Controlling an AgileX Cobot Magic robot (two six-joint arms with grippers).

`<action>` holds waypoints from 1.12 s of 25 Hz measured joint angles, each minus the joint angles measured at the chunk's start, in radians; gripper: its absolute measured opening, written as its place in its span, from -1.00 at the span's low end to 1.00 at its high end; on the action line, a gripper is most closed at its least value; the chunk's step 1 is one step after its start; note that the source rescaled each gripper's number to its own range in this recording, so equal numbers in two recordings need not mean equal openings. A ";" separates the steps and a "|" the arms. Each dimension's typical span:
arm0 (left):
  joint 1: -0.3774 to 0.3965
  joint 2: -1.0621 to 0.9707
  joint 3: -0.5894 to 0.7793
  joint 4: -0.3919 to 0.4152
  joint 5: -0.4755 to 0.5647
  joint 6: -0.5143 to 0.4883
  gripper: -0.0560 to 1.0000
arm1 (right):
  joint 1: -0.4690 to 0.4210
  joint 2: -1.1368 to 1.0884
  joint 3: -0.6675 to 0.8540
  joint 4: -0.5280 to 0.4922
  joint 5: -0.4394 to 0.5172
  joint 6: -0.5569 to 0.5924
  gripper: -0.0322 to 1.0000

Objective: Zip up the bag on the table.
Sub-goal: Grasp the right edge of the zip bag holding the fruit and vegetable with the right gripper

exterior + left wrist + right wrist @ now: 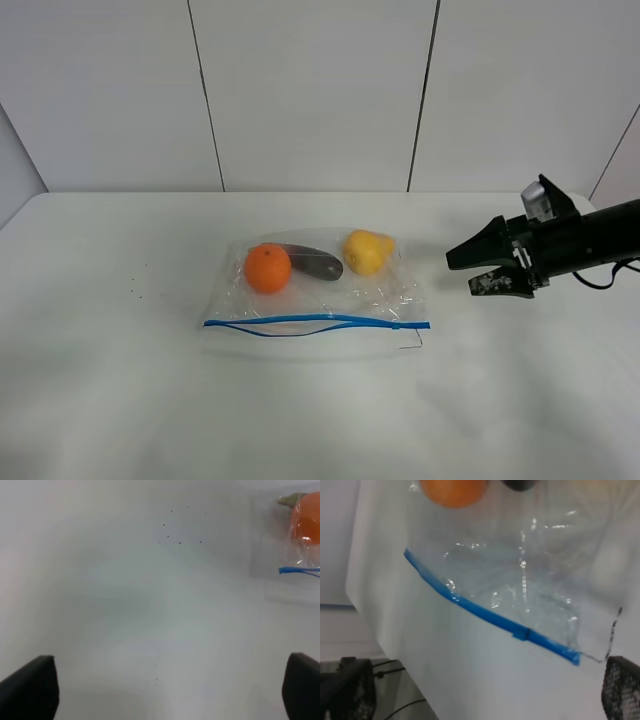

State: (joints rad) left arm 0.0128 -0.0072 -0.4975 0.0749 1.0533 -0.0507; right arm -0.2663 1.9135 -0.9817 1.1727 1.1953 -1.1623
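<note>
A large plain white matte table [100, 400] with rounded corners fills the scene in front of a white panelled wall [310, 90]. Near the table's middle lies a clear, crinkly plastic zip bag [385, 295], flat on the surface, with its mouth on the side away from the wall.

The black right gripper [460, 276] hovers above the tabletop just beside the bag's right end, apart from it, its jaws spread wide and holding nothing. The left gripper [165, 690], out of the high camera's sight, hangs over bare table with one corner of the bag ahead of it, its two dark fingers [30, 690] likewise wide apart and empty.

Inside the bag, a round orange [268, 268] sits at the left, touching a dark eggplant [318, 263] that lies across the middle. A yellow pear [367, 251] rests at the right.

A blue zipper strip [340, 320] runs the length of the mouth. Its two tracks appear to part along the left stretch, though the view is too coarse to be sure. A small blue slider [521, 634] sits near the strip's right end. Tiny dark specks [170, 536] dot the table left of the bag.
</note>
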 joint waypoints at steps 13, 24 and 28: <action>0.000 0.000 0.000 0.000 0.000 0.000 1.00 | 0.000 0.198 -0.033 0.096 0.011 -0.156 1.00; 0.000 0.000 0.000 0.000 0.000 0.000 1.00 | 0.137 0.198 -0.033 0.094 -0.097 -0.124 1.00; 0.000 0.000 0.000 0.000 0.000 0.000 1.00 | 0.141 0.198 -0.033 0.099 -0.116 -0.108 1.00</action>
State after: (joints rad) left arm 0.0128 -0.0072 -0.4975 0.0749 1.0533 -0.0507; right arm -0.1254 2.1113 -1.0146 1.2713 1.0797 -1.2704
